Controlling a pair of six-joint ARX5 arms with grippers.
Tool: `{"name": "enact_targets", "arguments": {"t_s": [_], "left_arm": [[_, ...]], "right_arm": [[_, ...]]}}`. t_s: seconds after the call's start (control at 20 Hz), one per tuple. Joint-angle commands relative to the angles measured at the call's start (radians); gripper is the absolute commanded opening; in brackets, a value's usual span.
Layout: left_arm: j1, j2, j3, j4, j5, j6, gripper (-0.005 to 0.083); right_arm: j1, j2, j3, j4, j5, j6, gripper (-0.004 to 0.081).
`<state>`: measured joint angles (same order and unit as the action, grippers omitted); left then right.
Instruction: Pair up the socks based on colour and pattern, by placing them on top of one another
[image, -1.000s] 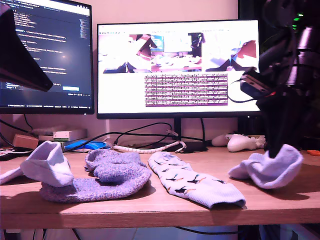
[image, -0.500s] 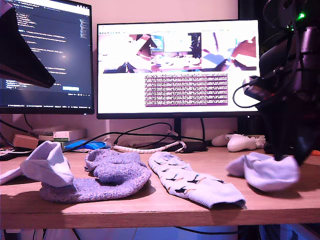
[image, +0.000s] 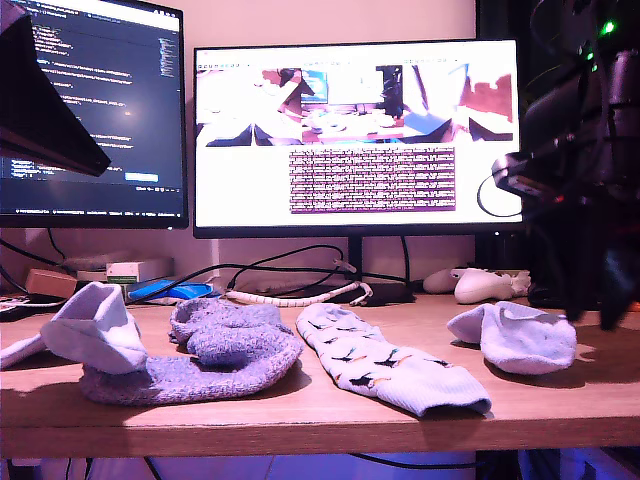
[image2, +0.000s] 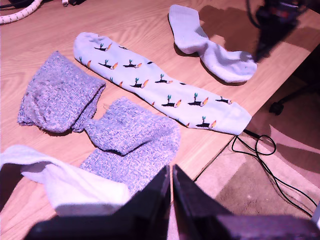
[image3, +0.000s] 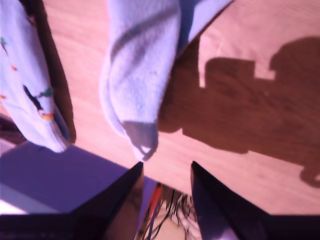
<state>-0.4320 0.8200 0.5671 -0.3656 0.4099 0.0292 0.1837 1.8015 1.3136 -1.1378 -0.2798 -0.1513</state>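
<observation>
plain pale sock (image: 520, 338) lying released on the counter (image: 300, 405) at the exterior view's right, second end effector (image3: 166, 172) spread above; first end effector (image2: 171, 182) clenched empty beside fuzzy purple socks (image2: 125, 135), pairing pending.

pink-purple cast throughout; bright monitor (image: 357, 135) glares, dark arm underexposed, hard shadows on desk (image3: 240, 100), near pincer blurred.

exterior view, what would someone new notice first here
The bird-print sock lies stretched across the middle of the wooden desk, with the fuzzy purple socks heaped toward the exterior view's left. At the exterior view's right, a plain pale sock lies crumpled below a dark arm; in the second wrist view my second claw hangs open above it.
</observation>
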Motion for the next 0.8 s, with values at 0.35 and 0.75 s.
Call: {"name": "enact_targets", "arguments": {"t_s": [0.35, 0.75], "left_arm": [[-0.008, 0.046, -0.011, 0.072, -0.026, 0.004, -0.0019], [0.000, 0.122, -0.011, 0.191, -0.189, 0.001, -0.0019]], "right_arm": [[-0.002, -0.024, -0.008, 0.285, 0.048, 0.051, -0.0013], [0.002, 0.042, -0.008, 0.502, 0.132, 0.129, -0.0013]]}}
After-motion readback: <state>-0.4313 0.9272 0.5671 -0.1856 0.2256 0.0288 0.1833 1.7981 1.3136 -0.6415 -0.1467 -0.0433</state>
